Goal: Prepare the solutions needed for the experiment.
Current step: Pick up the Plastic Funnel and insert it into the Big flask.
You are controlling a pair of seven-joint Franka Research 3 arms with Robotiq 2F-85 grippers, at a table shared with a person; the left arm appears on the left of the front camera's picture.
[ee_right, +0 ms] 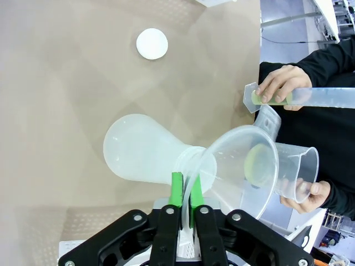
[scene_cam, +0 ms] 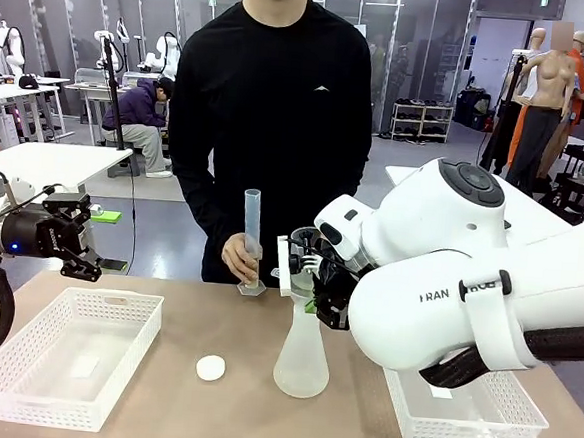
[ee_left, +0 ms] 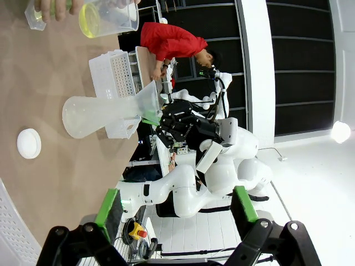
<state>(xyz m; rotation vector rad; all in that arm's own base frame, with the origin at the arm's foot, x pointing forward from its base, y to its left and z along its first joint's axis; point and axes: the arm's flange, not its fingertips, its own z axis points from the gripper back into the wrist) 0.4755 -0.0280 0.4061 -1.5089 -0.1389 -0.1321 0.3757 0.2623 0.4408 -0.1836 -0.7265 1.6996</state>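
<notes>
the pouring step is judged to be in hand: the funnel [ee_right: 238, 166] is seated in the flask [ee_right: 138, 155], its wall pinched by the right gripper [ee_right: 186, 195]. the solutions [ee_left: 89, 21] are held in a beaker [ee_left: 113, 16] by the person's hand [ee_right: 313, 194] just beside it. the left gripper [scene_cam: 80, 234] is spread wide, well apart. next, the funnel would need to be steadied while liquid is poured.

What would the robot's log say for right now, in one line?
right gripper: shut on funnel | funnel: in flask neck | left gripper: open, empty | person: holds beaker of solution, cylinder
</notes>
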